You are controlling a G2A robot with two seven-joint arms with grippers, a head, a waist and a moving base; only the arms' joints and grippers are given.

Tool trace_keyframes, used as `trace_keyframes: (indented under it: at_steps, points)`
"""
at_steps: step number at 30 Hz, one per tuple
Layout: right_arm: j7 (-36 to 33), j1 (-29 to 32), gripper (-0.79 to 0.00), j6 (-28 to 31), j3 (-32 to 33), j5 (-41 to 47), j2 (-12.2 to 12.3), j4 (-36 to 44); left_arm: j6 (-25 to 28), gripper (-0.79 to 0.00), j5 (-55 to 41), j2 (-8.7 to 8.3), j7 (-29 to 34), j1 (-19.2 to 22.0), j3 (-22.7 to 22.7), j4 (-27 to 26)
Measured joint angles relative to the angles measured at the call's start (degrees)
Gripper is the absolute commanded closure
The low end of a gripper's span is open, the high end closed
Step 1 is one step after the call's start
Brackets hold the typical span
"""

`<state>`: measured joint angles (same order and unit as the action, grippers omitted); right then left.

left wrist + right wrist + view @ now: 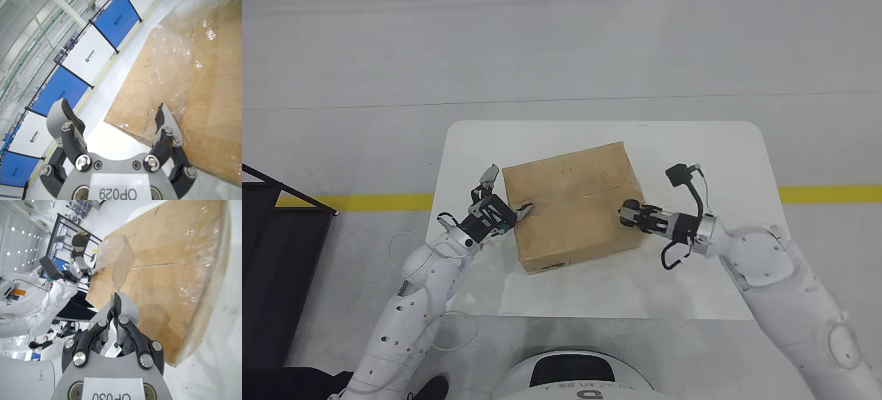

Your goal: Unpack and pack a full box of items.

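Closed box (572, 205) sits mid-worktop (702, 285). The right claw (114, 303) is pinched on a lifted tape strip (118, 262); the left claw (111, 106) is held spread at the box's left edge. The strip may be torn, or the box dragged, if pulled unbraced

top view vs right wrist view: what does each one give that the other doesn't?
Top view adds: the full outline of the white table, a yellow floor line behind it, and the whole top of the box with an arm at each side.
Right wrist view adds: the right gripper up close, shut on a lifted strip of clear tape above the box's closed top.
Shared: the cardboard box, its centre seam, and the left gripper, open at the box's far corner.
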<state>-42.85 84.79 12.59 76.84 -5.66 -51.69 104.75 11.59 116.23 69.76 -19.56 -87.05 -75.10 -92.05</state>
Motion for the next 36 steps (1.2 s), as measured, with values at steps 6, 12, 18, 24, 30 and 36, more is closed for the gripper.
trace_keyframes:
  at_steps: [6, 12, 18, 24, 30, 36]
  points:
    - [3.7, 1.9, -0.73, -8.1, 5.0, -1.4, 0.3, 4.2, 0.0, -0.785, 0.0, 0.0, 0.0, 0.0, 0.0, 0.0]
    - [8.8, 2.1, -0.785, -14.8, 7.2, 0.7, -0.1, 5.2, 0.0, -0.785, 0.0, 0.0, 0.0, 0.0, 0.0, 0.0]
    - [12.7, 1.6, -0.785, -19.3, 6.6, -0.7, -0.6, 5.5, 0.0, -0.785, 0.0, 0.0, 0.0, 0.0, 0.0, 0.0]
    - [15.3, 3.3, -0.785, -17.9, 5.5, -3.3, -0.9, 8.1, 0.0, -0.785, 0.0, 0.0, 0.0, 0.0, 0.0, 0.0]
    - [14.1, 5.1, -0.785, -12.0, 4.9, -2.4, -1.0, 9.3, 0.0, -0.785, 0.0, 0.0, 0.0, 0.0, 0.0, 0.0]
    - [14.1, 5.0, -0.785, -12.3, 4.9, -2.5, -1.0, 9.2, 0.0, -0.785, 0.0, 0.0, 0.0, 0.0, 0.0, 0.0]
